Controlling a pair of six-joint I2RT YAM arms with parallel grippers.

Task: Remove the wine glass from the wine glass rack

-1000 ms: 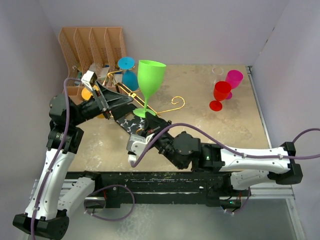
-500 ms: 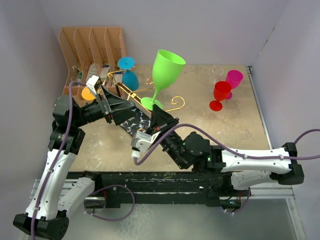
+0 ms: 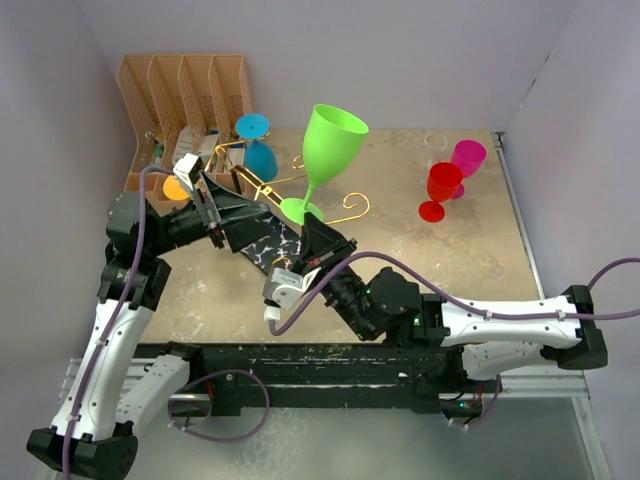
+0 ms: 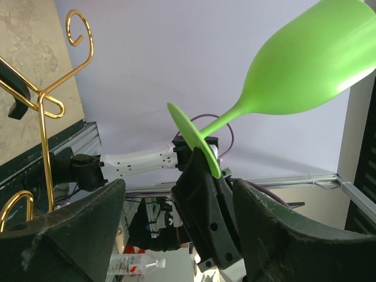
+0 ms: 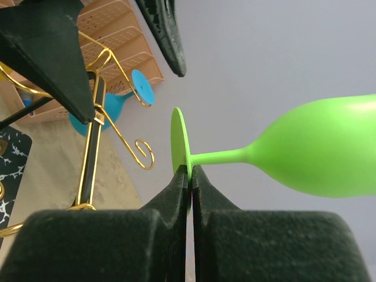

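**Green glass clamped by its foot, clear of the gold wire**

The right gripper (image 5: 189,171) is seen pressed together on the rim of the flat foot of the green wine glass (image 5: 320,154). The disc is pinched edge-on between the two fingertips. From that grip the stem is carried out to one side of the fingers. In the overhead view the bowl is held tilted, above and beyond the gripper, with its mouth turned toward the back wall.

The foot is held apart from the gold wire of the wine glass rack (image 3: 352,208). One of the rack's scroll-ended arms is seen just beside the gripper, and its black, white-veined base lies just beside the gripper's body.

The left gripper (image 3: 250,213) is held across the rack from the right one, with its fingers well apart over the base. In its wrist view the glass foot and the right gripper are framed between those fingers. Whether the fingers touch the rack cannot be told.

Beyond the left gripper a blue glass (image 3: 258,150) is seen foot-up by the rear arms of the rack. An orange-brown file organiser (image 3: 190,90) stands behind it.

Well off to the right gripper's right, a red glass (image 3: 440,187) and a magenta glass (image 3: 467,158) stand close together near the far corner of the table (image 3: 420,260).
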